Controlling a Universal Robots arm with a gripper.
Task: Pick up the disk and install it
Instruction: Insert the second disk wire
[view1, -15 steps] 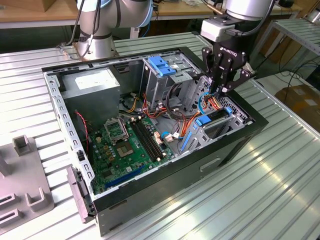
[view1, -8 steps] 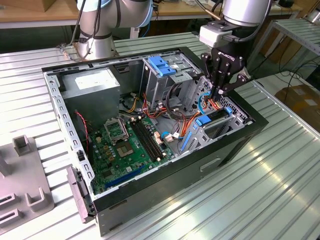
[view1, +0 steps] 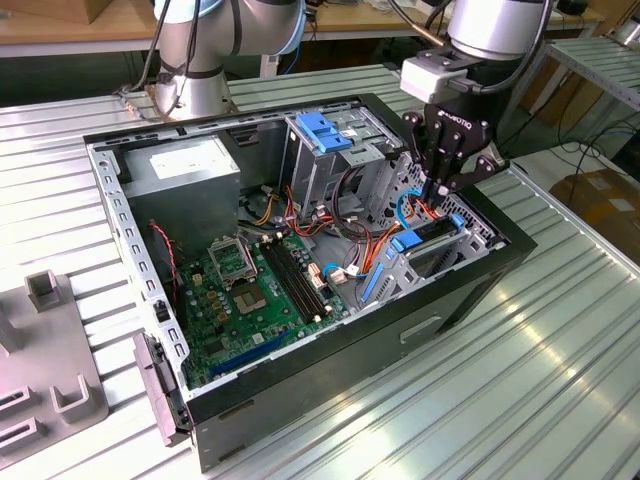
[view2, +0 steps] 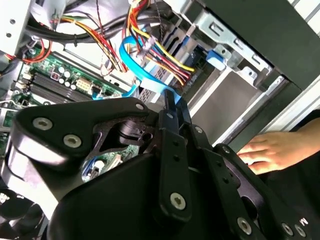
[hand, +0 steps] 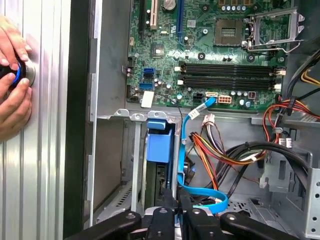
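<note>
At centre-left of the exterior view we note the motherboard (view1: 250, 290). At right, the gripper (view1: 440, 190) is closed on the blue cable beside the drive bays (view1: 395, 275). Seating a disk calls for a straight push.

Findings on legible markings:

1. Gripper (view1: 440, 188): in the exterior view, a short line of white lettering runs across its black body, a maker's mark. White characters also sit at the edge of its housing in the second wrist view, cut off by the frame.
2. Power supply (view1: 190, 170): a pale label (view1: 185, 158) lies on its top face. Its print is too small to read.
3. Motherboard (hand: 210, 55): fine white component markings. None can be made out.
</note>
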